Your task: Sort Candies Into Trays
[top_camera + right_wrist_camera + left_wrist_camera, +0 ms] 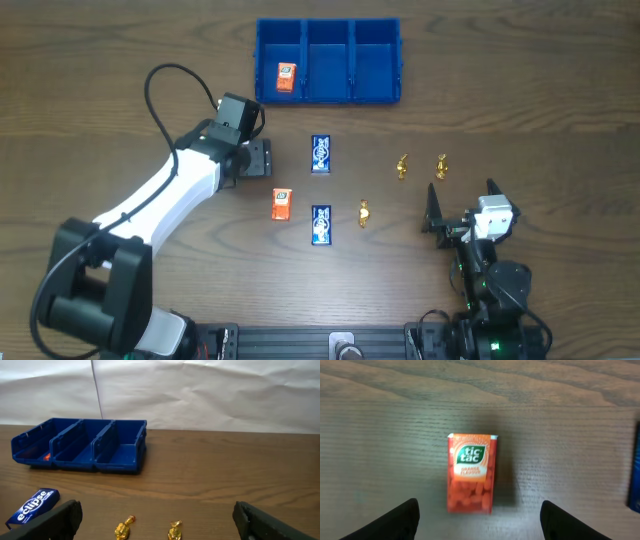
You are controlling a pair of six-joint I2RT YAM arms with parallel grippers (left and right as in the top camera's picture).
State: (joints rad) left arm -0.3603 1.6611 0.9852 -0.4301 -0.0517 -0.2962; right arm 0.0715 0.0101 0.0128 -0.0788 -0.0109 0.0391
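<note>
A blue tray [328,98] with three compartments stands at the back; its left compartment holds an orange candy box [286,77]. A second orange candy box [283,203] lies flat on the table. In the left wrist view a third orange candy box [470,473] lies below my left gripper [480,527], between the spread fingers and apart from them. The left gripper [262,158] is open and holds nothing. Two blue gum packs [321,154] [321,225] and three gold-wrapped candies [403,166] [441,166] [364,213] lie mid-table. My right gripper [462,205] stands open at the front right, empty.
The right wrist view looks across the table to the tray [120,462], one blue gum pack [32,506] and two gold candies [124,529] [174,530], with a white backdrop [200,390] behind. Bare wood lies left and right of the candies.
</note>
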